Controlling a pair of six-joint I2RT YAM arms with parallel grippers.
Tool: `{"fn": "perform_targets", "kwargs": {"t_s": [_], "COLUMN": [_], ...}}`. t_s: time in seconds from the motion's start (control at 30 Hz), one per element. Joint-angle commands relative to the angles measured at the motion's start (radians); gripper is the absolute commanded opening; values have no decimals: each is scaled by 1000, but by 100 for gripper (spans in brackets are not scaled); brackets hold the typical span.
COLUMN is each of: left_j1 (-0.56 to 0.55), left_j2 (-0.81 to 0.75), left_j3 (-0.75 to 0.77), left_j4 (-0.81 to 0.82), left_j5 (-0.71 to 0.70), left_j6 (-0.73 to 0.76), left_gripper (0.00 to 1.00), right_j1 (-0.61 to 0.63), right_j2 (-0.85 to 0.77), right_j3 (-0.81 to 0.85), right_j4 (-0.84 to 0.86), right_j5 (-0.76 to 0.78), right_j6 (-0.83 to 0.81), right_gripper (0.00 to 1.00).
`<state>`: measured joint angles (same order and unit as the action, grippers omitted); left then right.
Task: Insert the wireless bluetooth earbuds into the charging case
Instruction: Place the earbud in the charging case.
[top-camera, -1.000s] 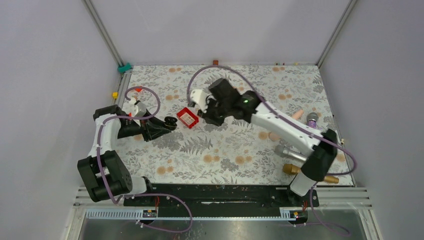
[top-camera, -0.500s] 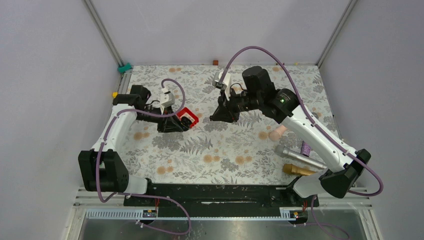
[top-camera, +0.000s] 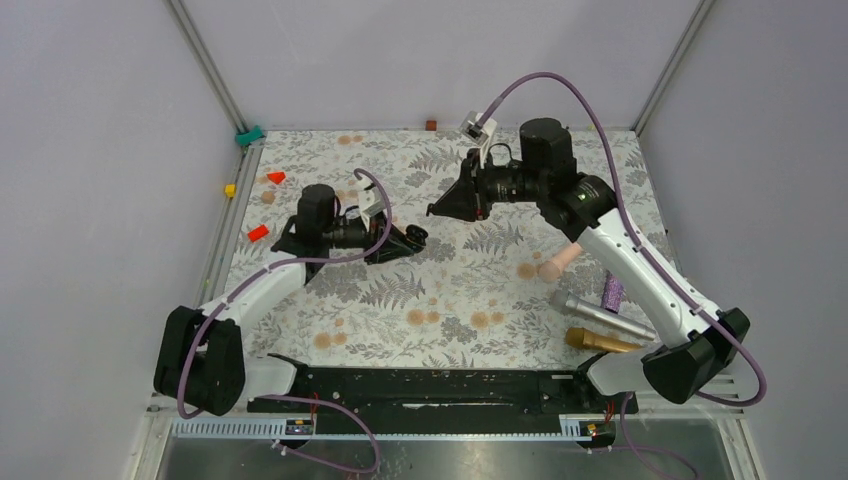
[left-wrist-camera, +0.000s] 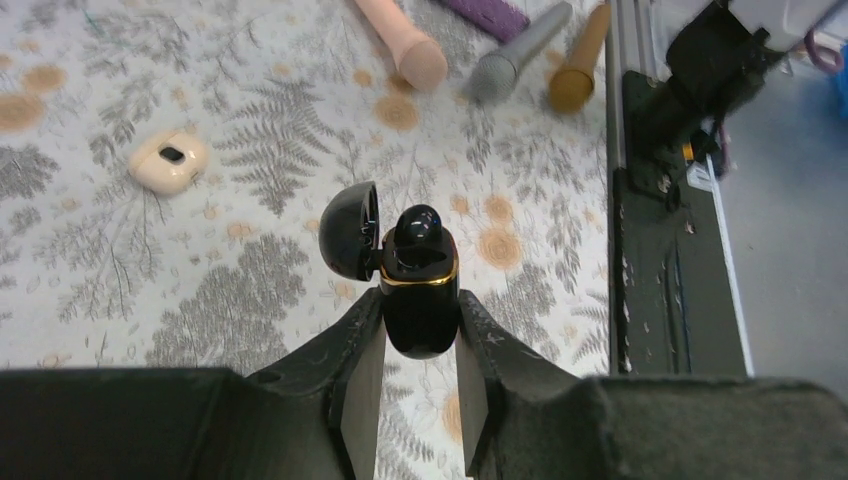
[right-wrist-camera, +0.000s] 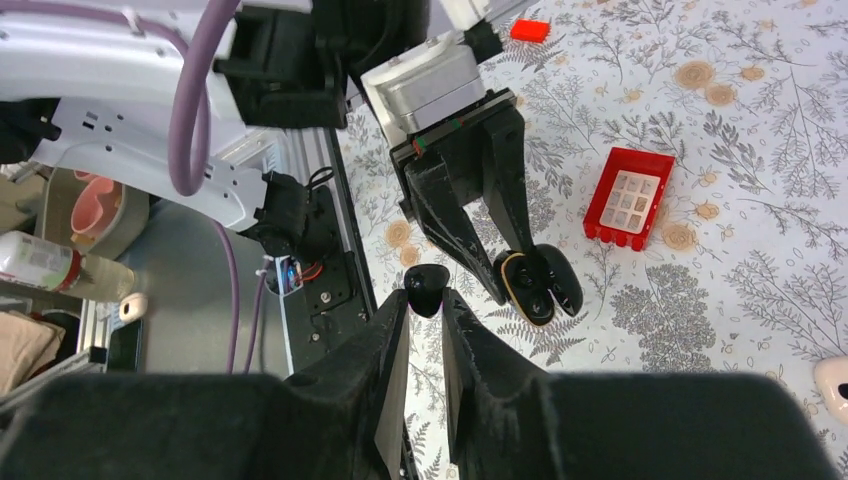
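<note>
My left gripper (left-wrist-camera: 420, 305) is shut on the charging case (left-wrist-camera: 420, 300), a glossy black oval with a gold rim. Its lid (left-wrist-camera: 350, 230) is swung open to the left. One black earbud (left-wrist-camera: 421, 223) sits in the case's open mouth. My right gripper (right-wrist-camera: 427, 300) is shut on the other earbud (right-wrist-camera: 427, 287), pinched at its fingertips. In the right wrist view the open case (right-wrist-camera: 538, 286) hangs just right of that earbud, a short gap apart. From above, the case (top-camera: 416, 236) and the right gripper (top-camera: 433, 211) face each other over mid-table.
A red rectangular box (right-wrist-camera: 629, 197) lies beyond the case. A white earbud case (left-wrist-camera: 170, 162) lies on the floral cloth. Pink (top-camera: 560, 262), silver (top-camera: 590, 308), gold (top-camera: 600, 340) and purple (top-camera: 612, 292) microphones lie at the right. Small red pieces (top-camera: 258, 233) sit at the left.
My left gripper has carried the case rightward towards mid-table. The right gripper has risen and drawn back towards the far side, still pinching the earbud.
</note>
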<state>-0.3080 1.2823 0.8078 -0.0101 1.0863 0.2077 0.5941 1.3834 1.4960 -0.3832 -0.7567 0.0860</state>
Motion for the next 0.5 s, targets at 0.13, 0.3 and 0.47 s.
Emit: {"fn": "perform_targets", "kwargs": {"t_s": [0.13,0.3,0.47], "left_j1": [-72,-85,-105], "left_j2": [5,16,16], "left_j3": [-219,-270,-290], "left_j4": [1058,1185,1230], "left_j5": [-161,-178,-167], "left_j6": [-634,-670,-671], "left_gripper": [0,0,0], "right_j1": [-30,-30,-30], "right_j2": [-100,-94,-69], "right_j3": [-125,-179,-217], "right_j4": [204,270,340], "right_j5": [-49,-56,-75], "right_j6": [124,151,196], "right_gripper": [24,24,24]}}
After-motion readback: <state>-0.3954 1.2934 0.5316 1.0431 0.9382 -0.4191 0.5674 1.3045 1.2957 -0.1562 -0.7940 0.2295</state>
